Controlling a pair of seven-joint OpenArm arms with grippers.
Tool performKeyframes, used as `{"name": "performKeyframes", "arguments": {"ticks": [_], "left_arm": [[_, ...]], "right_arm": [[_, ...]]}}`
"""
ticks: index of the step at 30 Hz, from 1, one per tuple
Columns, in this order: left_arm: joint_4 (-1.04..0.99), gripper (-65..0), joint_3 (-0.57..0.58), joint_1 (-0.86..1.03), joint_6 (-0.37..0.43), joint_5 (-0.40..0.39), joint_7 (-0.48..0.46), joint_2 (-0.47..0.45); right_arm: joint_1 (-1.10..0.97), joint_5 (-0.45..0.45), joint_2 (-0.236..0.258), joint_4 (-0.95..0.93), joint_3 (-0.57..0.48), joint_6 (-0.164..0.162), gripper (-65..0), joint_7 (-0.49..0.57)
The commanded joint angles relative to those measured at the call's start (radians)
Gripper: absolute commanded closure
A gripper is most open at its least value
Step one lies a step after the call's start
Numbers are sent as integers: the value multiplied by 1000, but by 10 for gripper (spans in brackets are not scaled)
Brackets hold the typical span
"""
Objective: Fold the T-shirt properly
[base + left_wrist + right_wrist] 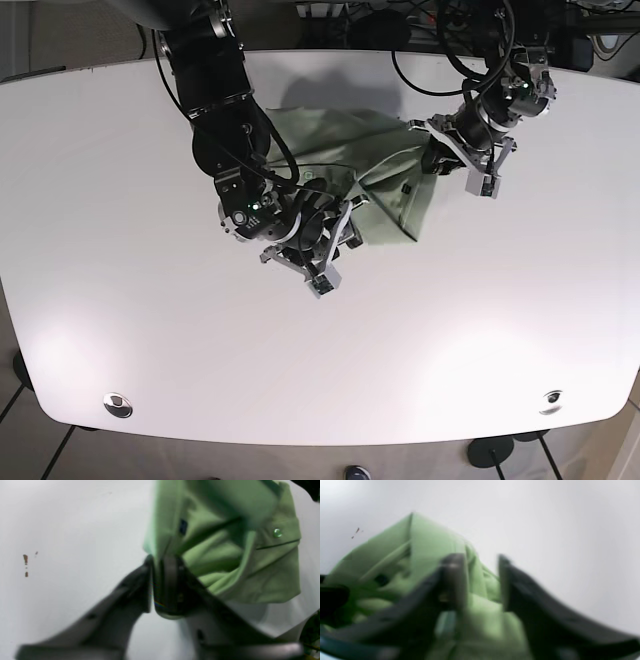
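Looks like a robotics lab or test bench: bare white table (120, 300) with rounded corners and metal fittings (118, 404) set into its near edge, bundles of black cables (430, 30) heaped behind the far edge, grey tiled floor (20, 400) below, two black arms mounted at the back.

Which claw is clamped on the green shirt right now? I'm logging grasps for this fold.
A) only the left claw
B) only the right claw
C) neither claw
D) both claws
C: in the left wrist view the left claw is opening around a fold of the green shirt, while the right claw stands open over the cloth.
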Motion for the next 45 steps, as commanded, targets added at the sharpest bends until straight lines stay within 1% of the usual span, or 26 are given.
{"name": "performKeyframes", "arguments": {"ticks": [1, 2, 3, 6, 8, 9, 10, 11, 12, 14, 15, 17, 18, 20, 22, 26, 29, 30, 31, 32, 34, 37, 39, 40, 43, 45], "left_arm": [[16, -274, -6, -8, -4, -13, -16, -17], [17, -321, -20, -10, -2, -13, -16, -17], [20, -353, -42, -10, -2, -13, -16, -17], [22, -361, -65, -13, -2, -13, -16, -21], [26, -361, -60, -5, -4, -16, -16, -46], [31, -360, -33, -3, -4, -16, -16, -54], [31, -358, -6, 12, -4, -16, -16, -71], [31, -354, 33, 40, -4, -16, -16, -87], [31, -315, 70, 52, -4, -16, -16, -87], [23, -228, 121, 58, -4, -16, -16, -89], [22, -175, 145, 63, -4, -15, -16, -89], [3, -61, 188, 64, -4, -13, -16, -89], [-12, -36, 193, 63, -4, -13, -16, -89], [-55, -29, 190, 58, -4, -13, -20, -89], [-115, -29, 190, -3, -4, -13, -21, -89], [-248, -29, 191, -125, -4, -10, -21, -94], [-402, -31, 196, -292, -4, -9, -21, -95], [-452, -35, 199, -344, -4, -9, -21, -95], [-509, -56, 213, -398, -4, -9, -21, -95], [-590, -101, 236, -481, -4, -9, -23, -95], [-738, -165, 287, -622, -4, -9, -76, -97], [-827, -226, 343, -738, -4, -9, -115, -97], [-825, -247, 356, -775, -4, -10, -115, -94], [-825, -256, 362, -789, -4, -12, -115, -92], [-802, -300, 369, -827, -4, -13, -113, -91], [-739, -333, 369, -829, -4, -12, -113, -95]], "right_arm": [[-13, 10, -7, 106, 6, 5, -379, 22], [-25, 10, -1, 144, 9, 2, -385, 22], [-39, 10, -1, 183, 31, 0, -385, 21], [-91, 10, 2, 252, 88, 5, -385, 19], [-113, 10, 36, 258, 111, 5, -384, 19], [-129, 10, 56, 253, 120, 5, -368, 19], [-137, 10, 62, 250, 134, 5, -333, 22], [-143, 6, 63, 236, 161, 5, -257, 22], [-143, 9, 82, 206, 184, 5, -171, 22], [-132, 9, 100, 155, 184, 5, -89, 24], [-117, 9, 108, 132, 184, 7, -70, 24], [-100, 9, 115, 65, 184, 10, -67, 48], [-100, 7, 125, 40, 184, 27, -67, 79], [-100, 9, 146, -6, 184, 57, -67, 127], [-100, 9, 164, -38, 187, 85, -65, 142], [-126, 9, 171, -41, 190, 111, -65, 144], [-146, 9, 189, -23, 190, 113, -65, 144], [-166, 9, 189, -14, 190, 113, -65, 144], [-182, 9, 189, 0, 190, 113, -65, 144], [-189, 9, 189, 23, 190, 113, -65, 144], [-218, 9, 189, 63, 190, 113, -65, 144], [-231, 9, 186, 80, 184, 111, -65, 139], [-254, 9, 183, 82, 183, 111, -65, 139], [-257, 9, 172, 85, 170, 111, -65, 139], [-275, 9, 157, 88, 108, 108, -65, 139], [-277, 9, 140, 88, 65, 102, -65, 139]]}}
